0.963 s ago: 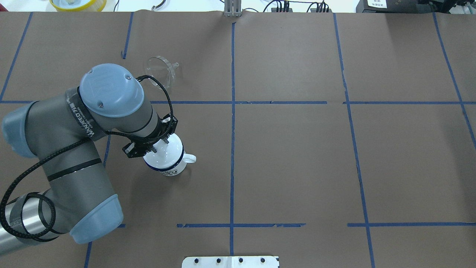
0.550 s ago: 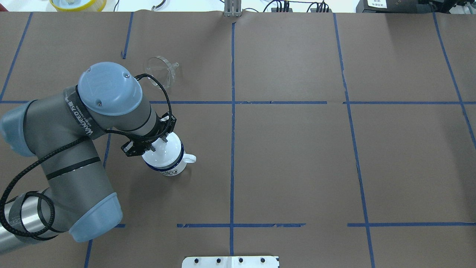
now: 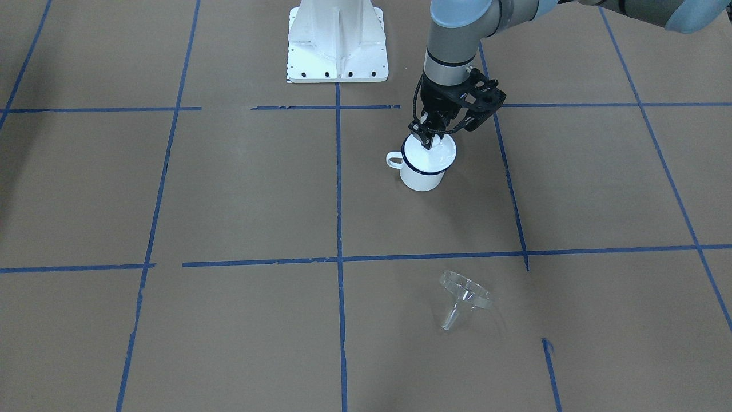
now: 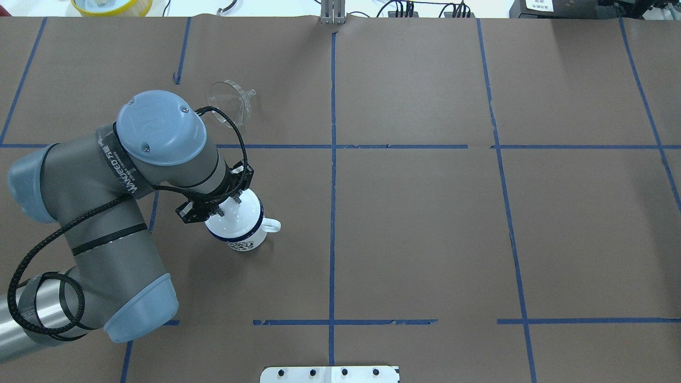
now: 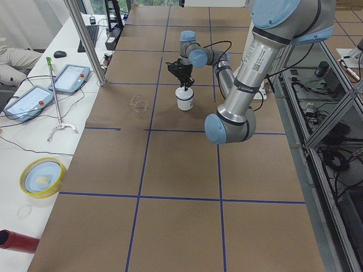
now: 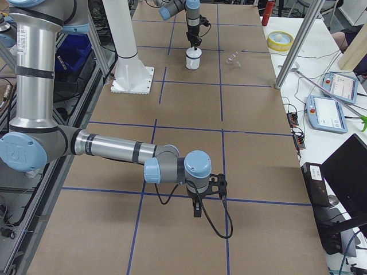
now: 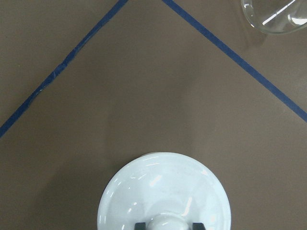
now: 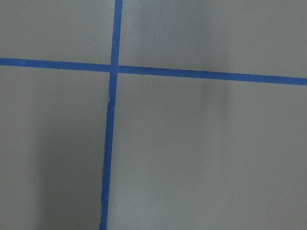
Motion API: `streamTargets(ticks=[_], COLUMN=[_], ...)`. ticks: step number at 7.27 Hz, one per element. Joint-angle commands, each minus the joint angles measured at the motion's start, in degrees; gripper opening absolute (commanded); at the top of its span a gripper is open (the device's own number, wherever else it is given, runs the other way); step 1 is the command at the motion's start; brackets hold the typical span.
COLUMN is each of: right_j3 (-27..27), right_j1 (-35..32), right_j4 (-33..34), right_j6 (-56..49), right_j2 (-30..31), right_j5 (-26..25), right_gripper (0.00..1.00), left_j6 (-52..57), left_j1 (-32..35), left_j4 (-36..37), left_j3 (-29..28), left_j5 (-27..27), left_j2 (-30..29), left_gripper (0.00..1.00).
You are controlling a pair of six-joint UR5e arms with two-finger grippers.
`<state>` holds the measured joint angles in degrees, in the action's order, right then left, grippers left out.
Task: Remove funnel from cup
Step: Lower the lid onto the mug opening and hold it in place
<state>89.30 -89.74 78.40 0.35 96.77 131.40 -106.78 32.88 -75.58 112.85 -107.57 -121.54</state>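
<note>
Left claw still pinches lid knob; cup unmoved.

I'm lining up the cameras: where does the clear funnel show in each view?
Exterior front-facing: funnel lower centre-right, on its side.
Overhead exterior: funnel upper left.
Exterior left: funnel left of centre.
Exterior right: funnel near top, right of centre.
Left wrist: funnel top right corner, cut off.
Right wrist: not in it.
Shared landmark: the cup under its white lid, apart from the funnel.
</note>
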Motion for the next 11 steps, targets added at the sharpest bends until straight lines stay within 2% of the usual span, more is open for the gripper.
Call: streamTargets(ticks=[1, 11], right_j3=[0.0, 0.0], right_j1=[0.0, 0.0], right_j4=[0.0, 0.0], right_j6=[0.0, 0.0], right_j2=[0.0, 0.0], right_j5=[0.0, 0.0], right_gripper=[1.0, 1.0], left_j6=[0.0, -0.88], left_j1=[0.0, -0.18], left_j4=[-0.09, 0.08], left_j3=[-0.09, 0.27], left_j5=[-0.01, -0.36], left_j2=[-0.01, 0.25], left_gripper=[0.0, 0.0])
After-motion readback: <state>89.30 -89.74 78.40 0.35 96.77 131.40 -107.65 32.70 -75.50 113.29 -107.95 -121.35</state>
